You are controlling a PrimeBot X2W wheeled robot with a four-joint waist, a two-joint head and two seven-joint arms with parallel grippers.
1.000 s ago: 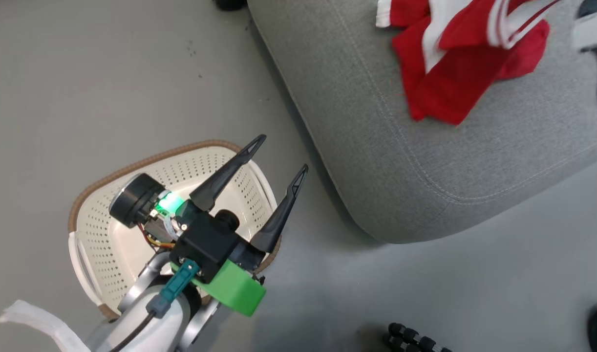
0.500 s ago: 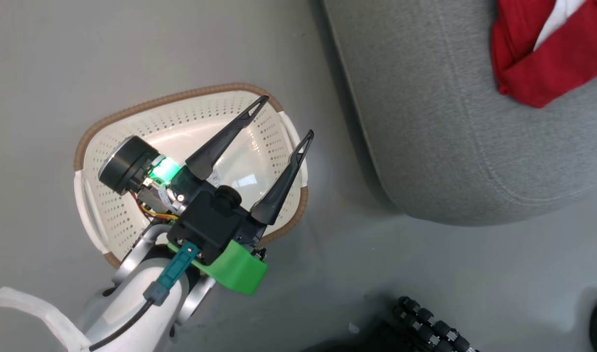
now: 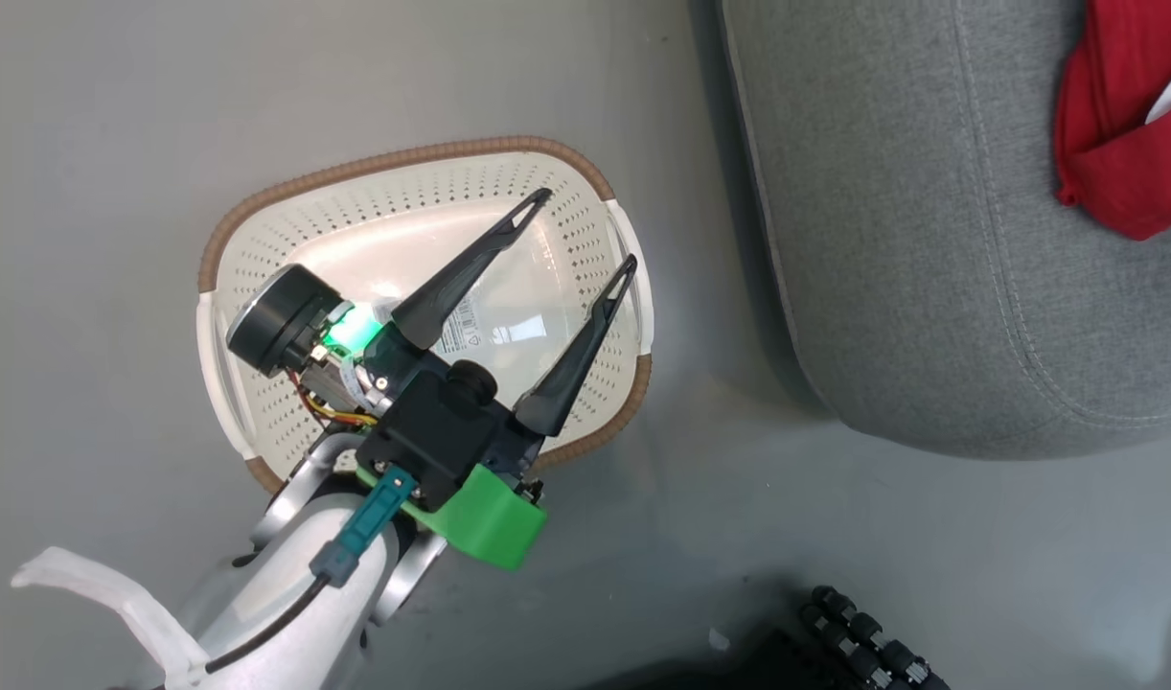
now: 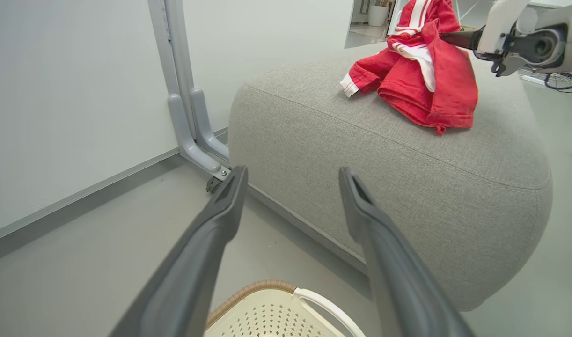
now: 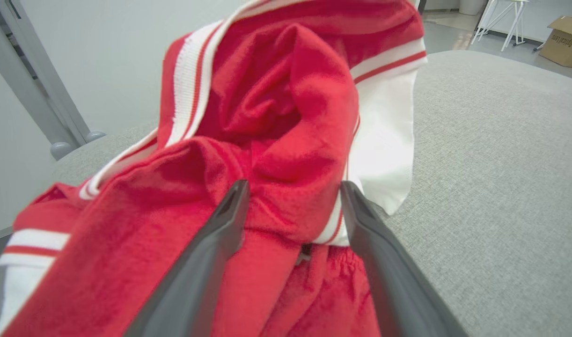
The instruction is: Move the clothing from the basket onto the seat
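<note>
Looks like release: your right pincer (image 5: 294, 185) gapes around the clothing (image 5: 267, 103) on the seat (image 5: 501, 164), left pincer (image 3: 586, 228) wide; withdraw upward next.

The view from the head has swung, so the whole picture has shifted. The basket (image 3: 279, 240) now sits higher and nearer the middle, the seat (image 3: 892, 240) has slid right, and just a corner of the clothing (image 3: 1122, 182) is left at the right edge. The basket's floor label (image 3: 470, 326) has come into sight between the left pincer's (image 3: 588, 227) fingers. The right pincer (image 5: 294, 185) now stands spread, with red fabric between its fingers.
</note>
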